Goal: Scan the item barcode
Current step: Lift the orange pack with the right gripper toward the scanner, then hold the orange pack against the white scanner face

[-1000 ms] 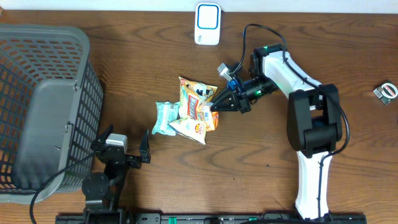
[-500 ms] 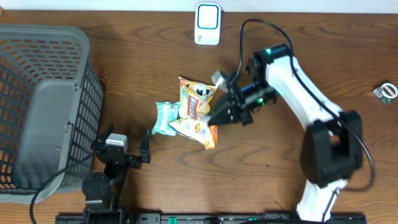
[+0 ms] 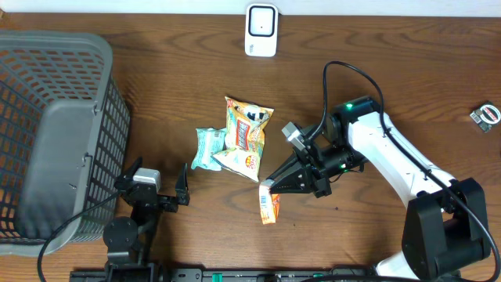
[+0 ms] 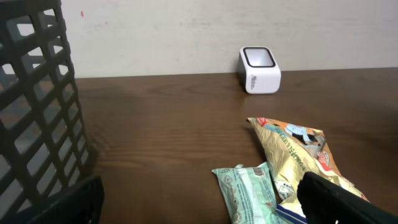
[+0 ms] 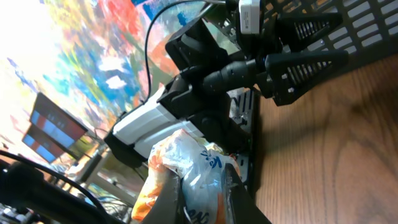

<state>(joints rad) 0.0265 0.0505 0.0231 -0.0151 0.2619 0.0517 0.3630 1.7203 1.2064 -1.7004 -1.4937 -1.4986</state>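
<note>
Right gripper: clamped on top edge of orange snack packet, as I see it; arm reaches leftward, forearm raised. Left gripper: jaws spread wide, empty, beside basket.

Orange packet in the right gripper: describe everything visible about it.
The orange packet is a small, narrow, glossy plastic wrapper with white and red print. The right gripper is shut on its top end, and it extends from there toward the table's near edge, apart from the snack pile. The right wrist view shows it crinkled between the fingers. No barcode is readable.
</note>
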